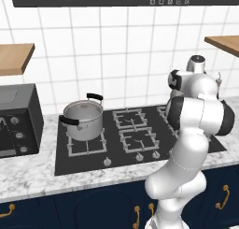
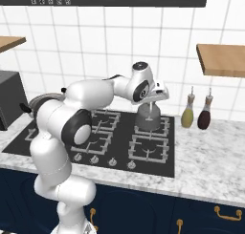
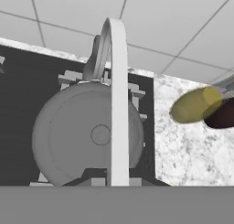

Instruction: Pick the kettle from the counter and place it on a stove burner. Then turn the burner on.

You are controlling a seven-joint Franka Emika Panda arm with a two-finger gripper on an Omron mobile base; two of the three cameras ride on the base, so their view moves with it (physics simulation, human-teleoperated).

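Gripper [image 2: 151,102] clamped on kettle [image 2: 147,118] by its arched wire handle [image 3: 118,104], directly above back-right stove burner [image 2: 152,125]; hanging straight below hand, at or just over grate, contact unclear, so straight down next

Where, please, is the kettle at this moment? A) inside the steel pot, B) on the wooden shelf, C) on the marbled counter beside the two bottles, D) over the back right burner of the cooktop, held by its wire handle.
D: in the right base view the kettle hangs under the hand over the back right stove burner, left of the two bottles, and the hand view shows its grate beneath the kettle.
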